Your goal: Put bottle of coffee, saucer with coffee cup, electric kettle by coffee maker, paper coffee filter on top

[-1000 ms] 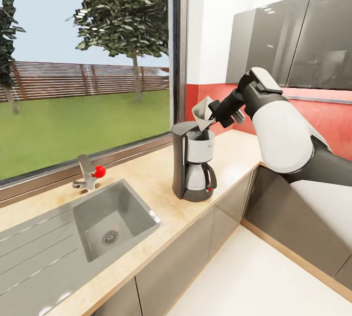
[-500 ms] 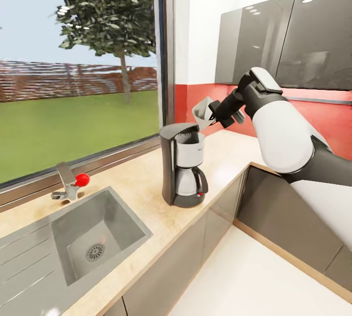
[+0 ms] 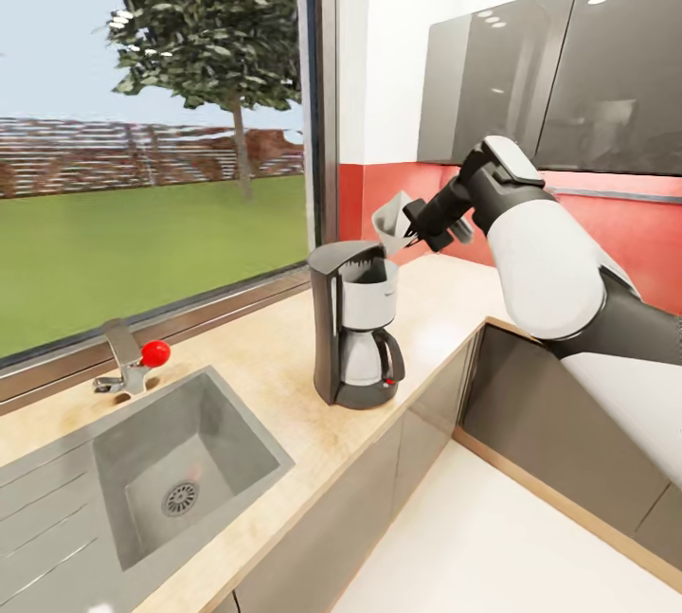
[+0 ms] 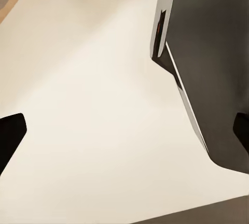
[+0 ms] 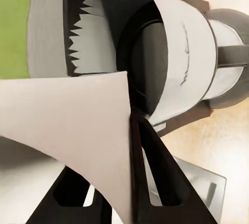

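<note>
Right gripper (image 3: 409,226): you've got its fingers clenched on the paper coffee filter (image 3: 391,220), pinching one edge so the cone hangs free.
Filter position: just above the coffee maker (image 3: 355,324), toward its 2 o'clock, not touching; the right wrist view looks down into the open top.
Coffee maker: upright on the table (image 3: 284,357), at 3 o'clock from the sink (image 3: 180,447).
Left fingers: dark tips at the left wrist view's edges; clenched or released, I cannot tell.
Next call: likely ease over the top, then let go.
</note>
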Tool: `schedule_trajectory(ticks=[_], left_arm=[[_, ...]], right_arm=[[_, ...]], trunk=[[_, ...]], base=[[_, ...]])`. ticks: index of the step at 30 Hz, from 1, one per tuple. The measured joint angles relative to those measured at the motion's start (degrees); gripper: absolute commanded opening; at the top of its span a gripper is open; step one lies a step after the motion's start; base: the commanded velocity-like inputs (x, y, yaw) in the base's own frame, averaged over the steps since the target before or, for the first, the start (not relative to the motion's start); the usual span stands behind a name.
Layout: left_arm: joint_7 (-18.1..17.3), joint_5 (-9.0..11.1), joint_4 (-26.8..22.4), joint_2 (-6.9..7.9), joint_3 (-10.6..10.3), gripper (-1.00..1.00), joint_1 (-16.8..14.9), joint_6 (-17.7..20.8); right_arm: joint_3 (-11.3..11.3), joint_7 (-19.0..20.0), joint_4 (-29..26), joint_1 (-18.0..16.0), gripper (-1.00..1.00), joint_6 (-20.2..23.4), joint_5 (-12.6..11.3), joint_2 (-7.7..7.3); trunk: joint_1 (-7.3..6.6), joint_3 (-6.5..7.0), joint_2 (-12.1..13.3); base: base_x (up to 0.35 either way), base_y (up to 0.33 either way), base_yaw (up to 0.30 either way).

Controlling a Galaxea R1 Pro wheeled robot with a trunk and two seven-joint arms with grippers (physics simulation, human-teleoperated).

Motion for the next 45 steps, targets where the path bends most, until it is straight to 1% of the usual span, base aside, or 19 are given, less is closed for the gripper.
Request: schedule_trajectory(ticks=[5,7,14,27,32,45], left_arm=[[0.0,0.0,0.0,0.0,0.0,1.0,0.0,0.0],[0.0,0.0,0.0,0.0,0.0,1.0,0.0,0.0],[0.0,0.0,-0.1,0.0,0.1,1.0,0.0,0.0],[0.0,0.0,-0.1,-0.09,0.1,1.0,0.0,0.0],[0.0,0.0,0.0,-0.02,0.1,1.0,0.0,0.0],[0.0,0.0,0.0,0.0,0.0,1.0,0.0,-0.1]], right_arm=[[0.0,0.1,0.2,1.7,-1.0,0.0,0.0,0.0],[0.0,0.2,0.9,1.9,-1.0,0.0,0.0,0.0],[-0.1,0.3,2.3,2.0,-1.0,0.0,0.0,0.0],[-0.1,0.3,2.5,2.1,-1.0,0.0,0.1,0.01],[-0.1,0.3,2.4,2.8,-1.0,0.0,0.1,0.01],[-0.1,0.3,2.4,3.2,-1.0,0.0,0.1,0.01]], trunk=[[0.0,0.0,0.0],[0.0,0.0,0.0],[-0.01,0.0,0.0],[-0.01,0.0,0.0],[-0.01,0.0,0.0],[-0.01,-0.53,0.0]], base=[[0.003,0.0,0.0],[0.0,0.0,0.0],[0.018,0.052,0.0],[0.093,0.036,0.0],[0.115,0.001,0.0],[0.1,0.0,0.0]])
